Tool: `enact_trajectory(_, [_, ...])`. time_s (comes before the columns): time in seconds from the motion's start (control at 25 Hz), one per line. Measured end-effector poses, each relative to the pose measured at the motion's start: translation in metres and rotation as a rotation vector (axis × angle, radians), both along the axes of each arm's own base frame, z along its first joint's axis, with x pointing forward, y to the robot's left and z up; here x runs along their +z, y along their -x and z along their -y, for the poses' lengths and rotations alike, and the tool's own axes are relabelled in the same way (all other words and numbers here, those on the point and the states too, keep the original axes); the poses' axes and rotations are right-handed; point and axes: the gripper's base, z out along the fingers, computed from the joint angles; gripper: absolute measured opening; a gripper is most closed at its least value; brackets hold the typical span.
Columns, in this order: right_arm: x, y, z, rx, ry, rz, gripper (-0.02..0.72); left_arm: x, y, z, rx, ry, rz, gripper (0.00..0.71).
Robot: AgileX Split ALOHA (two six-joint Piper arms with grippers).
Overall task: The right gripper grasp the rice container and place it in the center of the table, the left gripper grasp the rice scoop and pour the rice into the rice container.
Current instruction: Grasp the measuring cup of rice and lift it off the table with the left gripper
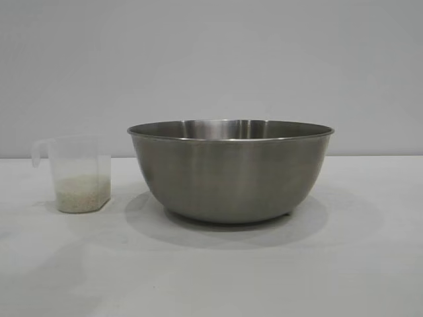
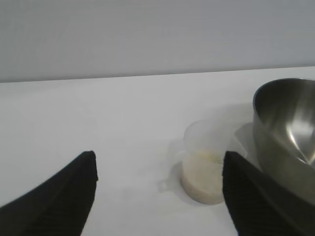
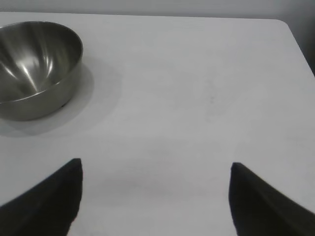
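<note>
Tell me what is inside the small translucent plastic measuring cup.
The small translucent plastic measuring cup holds a shallow layer of fine white rice grains at its bottom; the rest is empty. Beside it, the large stainless-steel bowl looks empty from the wrist views, though its very bottom is hidden.

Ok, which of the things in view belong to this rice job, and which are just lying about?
Part of the job:
- steel bowl, at the middle of the table
- plastic scoop, standing beside the bowl, not held
- rice, in the scoop
- left gripper, open, facing the scoop
- right gripper, open, over bare table, away from the bowl

Just lying about:
- nothing that shows
</note>
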Motion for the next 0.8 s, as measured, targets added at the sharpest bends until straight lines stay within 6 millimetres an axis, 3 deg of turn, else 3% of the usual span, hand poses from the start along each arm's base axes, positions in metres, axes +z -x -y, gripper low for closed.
enact_trajectory(0.2, [0.0,0.0,0.0,0.0,0.0,0.0,0.573,0.0,-0.001,0.0,-0.004,-0.008,0.012,0.505])
enact_trajectory(0.44, [0.0,0.0,0.0,0.0,0.0,0.0,0.573,-0.014,-0.009,0.007,-0.076,-0.094,0.015,0.272])
enact_trajectory(0.6, [0.0,0.0,0.0,0.0,0.0,0.0,0.573,-0.034,-0.015,0.011,-0.108,-0.119,-0.092,0.286])
enact_trajectory(0.68, [0.0,0.0,0.0,0.0,0.0,0.0,0.573,-0.041,-0.017,0.012,-0.111,-0.126,-0.135,0.341])
enact_trajectory(0.8, [0.0,0.0,0.0,0.0,0.0,0.0,0.573,-0.051,-0.022,0.013,-0.115,-0.135,-0.184,0.335])
